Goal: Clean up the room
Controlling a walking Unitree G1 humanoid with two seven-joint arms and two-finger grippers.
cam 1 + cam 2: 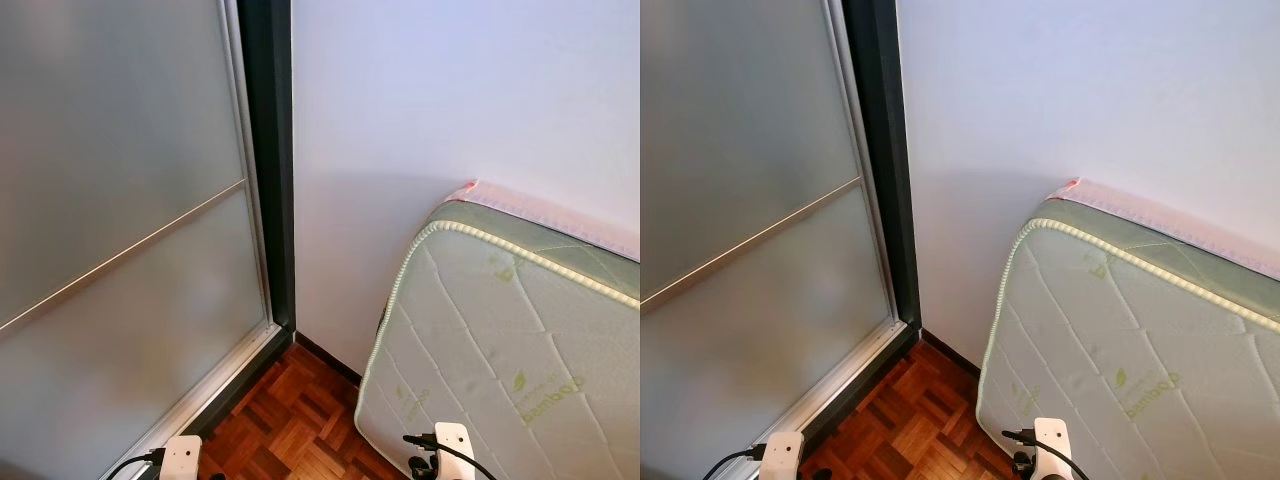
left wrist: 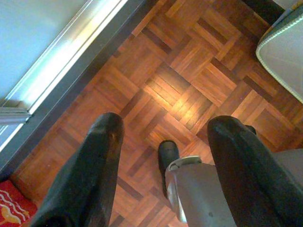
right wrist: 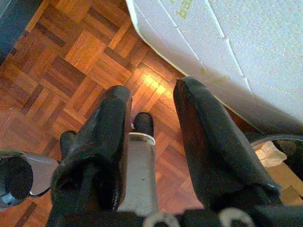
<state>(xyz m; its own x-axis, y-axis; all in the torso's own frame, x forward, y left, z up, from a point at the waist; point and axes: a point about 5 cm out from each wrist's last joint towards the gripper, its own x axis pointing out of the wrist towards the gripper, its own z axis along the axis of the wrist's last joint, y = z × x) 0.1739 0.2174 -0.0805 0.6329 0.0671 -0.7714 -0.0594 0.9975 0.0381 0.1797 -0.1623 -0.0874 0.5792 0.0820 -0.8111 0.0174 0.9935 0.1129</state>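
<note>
Both arms hang low at my sides, over a parquet floor (image 1: 290,420). My left gripper (image 2: 165,127) is open, its two black fingers wide apart with only floor between them. My right gripper (image 3: 152,92) is open too, with nothing held, close beside a mattress (image 3: 227,42). A red cloth-like thing with white wavy lines (image 2: 12,208) lies on the floor by the sliding door's track. A pale crumpled scrap (image 3: 267,153) lies in a black-rimmed bin near the mattress's foot.
A frosted glass sliding door (image 1: 120,220) in a dark frame (image 1: 270,170) fills the left. A white wall (image 1: 430,100) stands ahead. The quilted green-trimmed mattress (image 1: 500,340) leans against it on the right. A narrow strip of floor runs between door and mattress.
</note>
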